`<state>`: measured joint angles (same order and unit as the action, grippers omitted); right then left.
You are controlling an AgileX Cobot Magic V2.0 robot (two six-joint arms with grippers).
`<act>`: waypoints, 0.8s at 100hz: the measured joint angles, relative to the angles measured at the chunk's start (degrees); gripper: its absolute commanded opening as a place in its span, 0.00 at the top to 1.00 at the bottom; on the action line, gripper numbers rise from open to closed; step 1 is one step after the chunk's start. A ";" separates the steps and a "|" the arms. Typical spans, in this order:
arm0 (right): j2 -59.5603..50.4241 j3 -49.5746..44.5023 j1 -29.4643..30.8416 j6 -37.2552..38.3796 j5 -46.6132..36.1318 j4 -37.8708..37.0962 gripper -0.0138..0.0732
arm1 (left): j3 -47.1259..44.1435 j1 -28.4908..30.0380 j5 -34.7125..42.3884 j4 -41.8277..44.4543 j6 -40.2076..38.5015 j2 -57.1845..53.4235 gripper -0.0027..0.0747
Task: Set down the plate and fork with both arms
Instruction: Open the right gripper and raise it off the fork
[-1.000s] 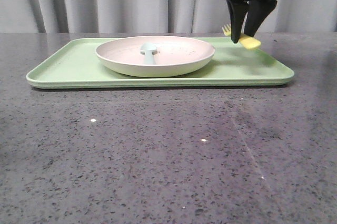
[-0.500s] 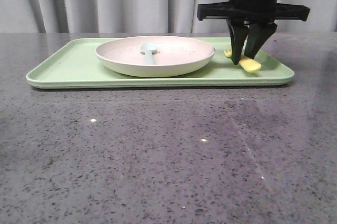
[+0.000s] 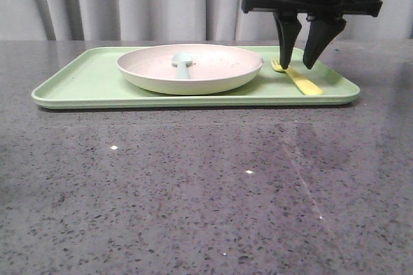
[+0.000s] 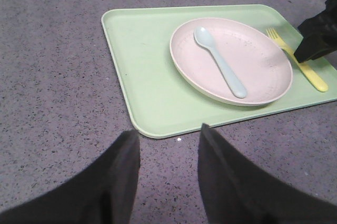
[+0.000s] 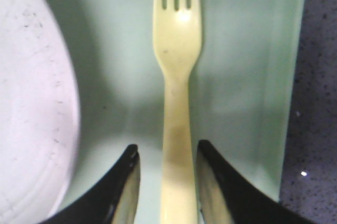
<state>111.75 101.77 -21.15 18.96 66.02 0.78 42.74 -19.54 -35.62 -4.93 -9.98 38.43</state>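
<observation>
One yellow fork (image 3: 297,77), short tines, flat on green tray (image 3: 90,81) beside speckled pink plate (image 3: 213,68); right claw (image 3: 302,63) spread apart above it, left claw (image 4: 167,145) wide.

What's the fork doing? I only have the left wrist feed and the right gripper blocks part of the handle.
Observer: The fork lies flat on the tray, and the front view shows the right gripper open above it.
Operator: Fingers touching it?
Observer: Right wrist view shows a gap between the handle and each of the fingers, so no contact there.
Operator: Fork clear of the plate?
Observer: Yes, the right wrist view shows bare tray between the fork and the plate rim.
Operator: Left gripper?
Observer: The left gripper appears only in your feed, open over the table; it is out of the front view.
</observation>
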 measured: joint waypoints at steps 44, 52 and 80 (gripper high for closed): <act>-16.25 -14.58 0.00 0.00 -8.41 0.00 0.51 | 0.00 0.00 0.33 -0.19 0.00 0.00 0.61; -20.36 -20.54 0.00 0.00 -11.66 0.00 0.51 | 0.00 0.00 0.57 -0.19 0.00 0.00 0.61; -36.36 -35.81 0.00 -0.11 -18.94 0.00 0.55 | -0.80 0.00 2.95 -0.19 0.00 0.00 0.67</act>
<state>75.39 65.96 -21.15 18.85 47.09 0.78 41.94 -19.54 -32.67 -5.12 -9.98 38.43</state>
